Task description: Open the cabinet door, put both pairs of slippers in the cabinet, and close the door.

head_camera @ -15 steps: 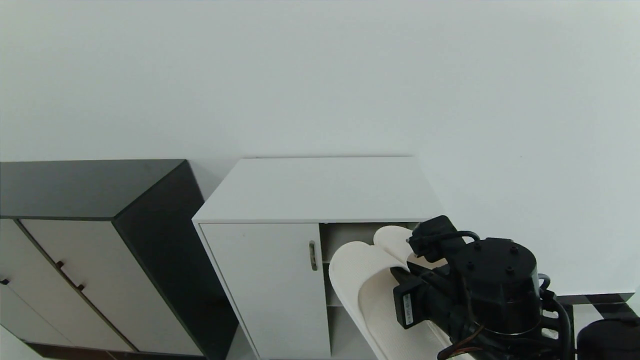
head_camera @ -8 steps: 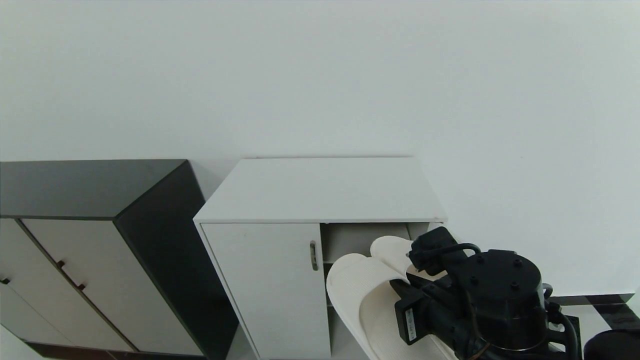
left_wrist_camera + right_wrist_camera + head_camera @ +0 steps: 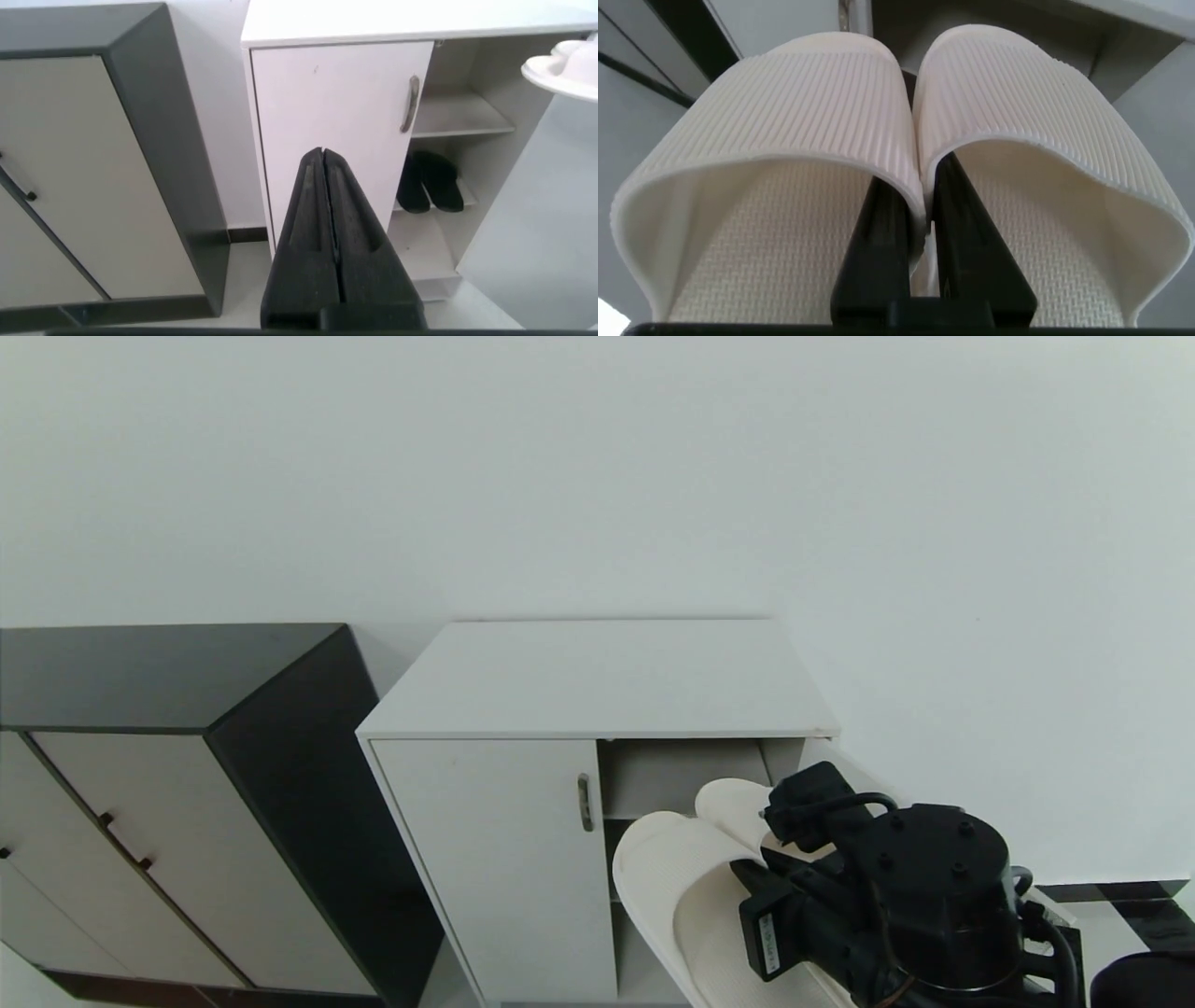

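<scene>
The right gripper is sitting in the lower right of the head view, its black fingers closing on one pair of cream slippers. They are pinching the two touching inner walls together. Both slippers are soft foam with ribbed straps and a herringbone-textured footbed, and their rounded toes are pointing at the open right half of the white cabinet in the frame's centre. They are hanging just outside that opening.

The cabinet is a plain, smooth-faced box. Its left door is standing closed, carrying one slim vertical metal handle. Inside the open half, one pair of black slippers is lying side by side on a lower shelf, beneath an upper shelf.

The left gripper is hanging before the closed door, its ribbed black fingers pressing together on nothing.

A dark cabinet with pale doors is standing at the left of the frame.
</scene>
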Available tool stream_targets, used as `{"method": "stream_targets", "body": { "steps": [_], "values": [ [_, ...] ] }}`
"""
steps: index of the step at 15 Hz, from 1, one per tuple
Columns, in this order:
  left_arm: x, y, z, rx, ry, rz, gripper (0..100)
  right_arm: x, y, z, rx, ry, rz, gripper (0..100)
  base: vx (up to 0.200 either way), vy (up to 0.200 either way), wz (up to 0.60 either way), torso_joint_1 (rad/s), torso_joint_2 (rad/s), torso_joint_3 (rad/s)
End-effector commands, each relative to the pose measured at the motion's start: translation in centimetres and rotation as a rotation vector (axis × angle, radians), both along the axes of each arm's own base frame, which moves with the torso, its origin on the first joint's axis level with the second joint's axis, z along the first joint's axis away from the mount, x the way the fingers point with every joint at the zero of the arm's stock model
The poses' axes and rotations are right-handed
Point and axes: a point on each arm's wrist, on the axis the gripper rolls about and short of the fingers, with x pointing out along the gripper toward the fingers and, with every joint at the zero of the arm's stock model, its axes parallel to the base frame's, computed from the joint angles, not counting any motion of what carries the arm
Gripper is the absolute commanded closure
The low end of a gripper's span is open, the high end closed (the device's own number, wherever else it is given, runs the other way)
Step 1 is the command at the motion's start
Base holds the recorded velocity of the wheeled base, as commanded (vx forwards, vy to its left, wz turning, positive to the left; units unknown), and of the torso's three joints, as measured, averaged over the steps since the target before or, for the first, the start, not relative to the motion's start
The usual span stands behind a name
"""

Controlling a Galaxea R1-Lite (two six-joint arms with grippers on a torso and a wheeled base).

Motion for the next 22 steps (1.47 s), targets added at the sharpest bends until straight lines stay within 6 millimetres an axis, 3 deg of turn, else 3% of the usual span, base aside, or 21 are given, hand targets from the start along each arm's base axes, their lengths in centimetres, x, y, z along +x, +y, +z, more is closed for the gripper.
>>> {"method": "stream_targets", "body": {
  "steps": [1,22],
  "values": [
    [0.01,0.0,0.0,0.0,0.002,0.0,100,0.01,0.05,-0.12,-0.005,0.002,0.0,100,0.0,0.0,0.0,-0.227,0.55,0.305],
    [0.01,0.0,0.0,-0.002,0.002,0.0,100,-0.26,0.05,-0.91,-0.024,0.015,0.01,100,0.0,0.0,0.0,-0.182,0.5,0.321]
  ]
}}
